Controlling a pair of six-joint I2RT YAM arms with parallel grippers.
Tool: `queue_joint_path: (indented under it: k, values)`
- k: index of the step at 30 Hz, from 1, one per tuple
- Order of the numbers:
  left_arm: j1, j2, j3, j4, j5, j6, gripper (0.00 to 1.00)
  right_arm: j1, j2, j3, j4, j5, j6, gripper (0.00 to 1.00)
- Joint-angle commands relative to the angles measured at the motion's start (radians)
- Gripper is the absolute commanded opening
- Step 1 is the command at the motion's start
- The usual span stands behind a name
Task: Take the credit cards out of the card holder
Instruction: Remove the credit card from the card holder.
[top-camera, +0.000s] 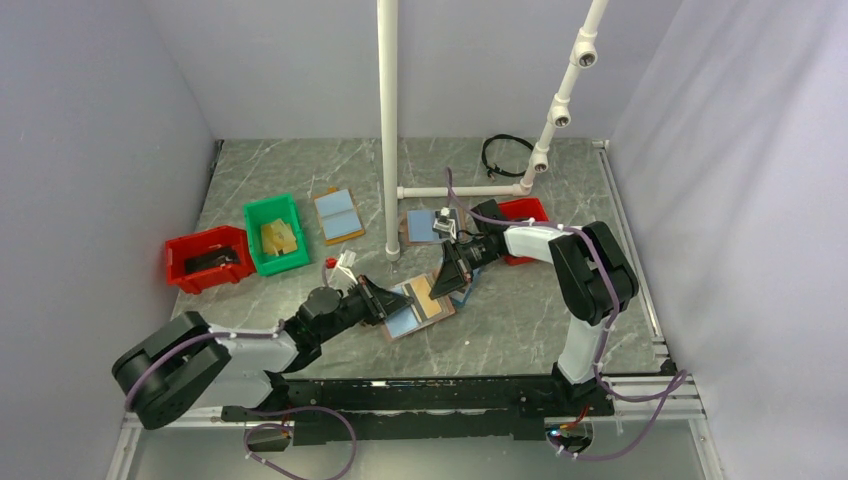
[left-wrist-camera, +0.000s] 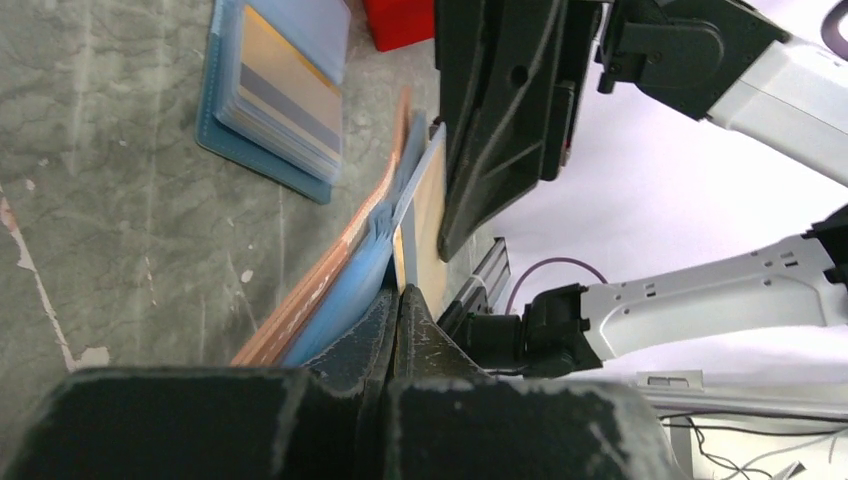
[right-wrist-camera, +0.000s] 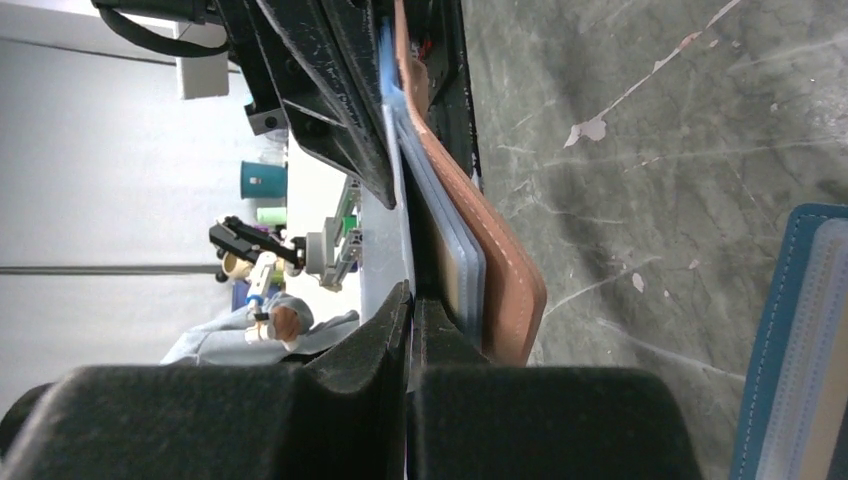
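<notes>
The card holder (top-camera: 405, 322) is held open above mid-table, with a tan-brown rim and light blue sleeves. Its right half shows a tan card face (top-camera: 432, 297). My left gripper (top-camera: 388, 300) is shut near its middle. In the left wrist view the gripper (left-wrist-camera: 400, 292) pinches the edge of the blue sleeves (left-wrist-camera: 340, 270) beside the tan card (left-wrist-camera: 430, 200). My right gripper (top-camera: 452, 280) is shut on the far edge. In the right wrist view that gripper (right-wrist-camera: 412, 290) clamps a thin pale sleeve next to the brown cover (right-wrist-camera: 510, 270). Some cards are in view.
A navy-rimmed holder (top-camera: 466, 290) with a yellow-striped card (left-wrist-camera: 280, 100) lies right beside the gripped one. Two more tan-rimmed holders (top-camera: 337, 213) (top-camera: 420, 225) lie further back. A red bin (top-camera: 205, 258) and a green bin (top-camera: 275, 232) stand left. A white pipe (top-camera: 389, 140) rises behind.
</notes>
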Motion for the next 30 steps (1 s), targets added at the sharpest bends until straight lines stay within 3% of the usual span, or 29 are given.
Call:
queue_joint_path:
  k: [1,12,18,26,28,30]
  values:
    - [-0.023,-0.119,0.024,0.024,0.101,0.086,0.00,0.038,0.014,0.047,-0.024,0.007,-0.067,0.00]
    - [-0.002,-0.476,0.009,-0.386,0.095,0.211,0.00,0.036,-0.006,0.077,-0.116,-0.056,-0.193,0.00]
    - [0.013,-0.555,-0.014,-0.459,0.097,0.200,0.00,0.035,-0.006,0.091,-0.158,-0.067,-0.241,0.00]
    - [0.026,-0.530,-0.013,-0.459,0.112,0.174,0.01,0.036,-0.003,0.087,-0.148,-0.066,-0.231,0.00]
    - [0.027,-0.510,-0.011,-0.460,0.099,0.148,0.19,0.036,-0.003,0.083,-0.136,-0.072,-0.217,0.00]
    - [0.027,-0.480,-0.013,-0.440,0.092,0.128,0.27,0.036,-0.002,0.077,-0.121,-0.081,-0.202,0.00]
